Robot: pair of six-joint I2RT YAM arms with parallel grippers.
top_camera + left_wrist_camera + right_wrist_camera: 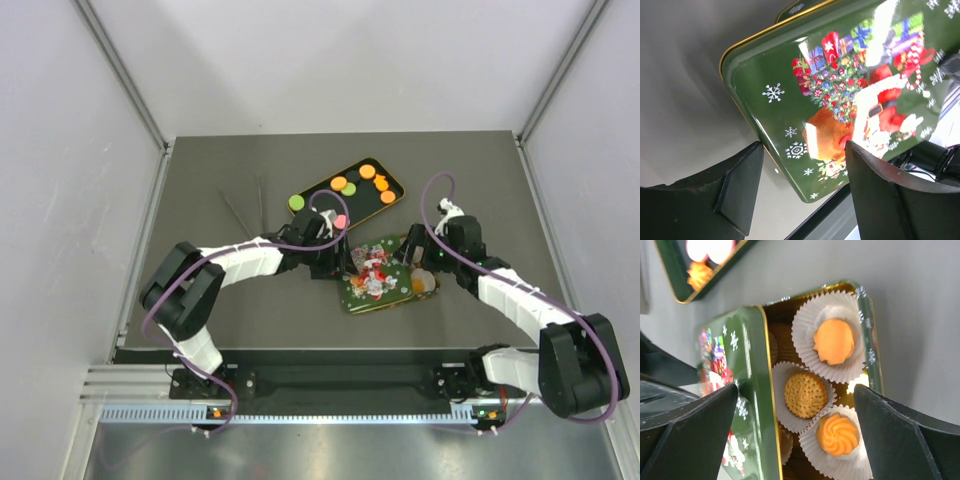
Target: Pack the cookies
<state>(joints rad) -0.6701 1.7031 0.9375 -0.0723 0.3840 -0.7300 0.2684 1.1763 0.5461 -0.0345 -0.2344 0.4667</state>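
We judge the packing partway: some cookies (pixel 833 341) sit in paper cups (pixel 807 320) inside the tin (pixel 873 365), its lid (pixel 840 100) half across, while more wait on the black tray (pixel 316 188) further back on the desk (pixel 200 180). Left hand (pixel 802 170) and right hand (pixel 796 410) both gape open, empty.

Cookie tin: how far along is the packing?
Done: several cookies sit in paper cups inside the tin. In hand: the lid lies only partly across it, with the left claw and right claw open beside it. Left: other cookies wait on the tray, and the lid is not fully on.
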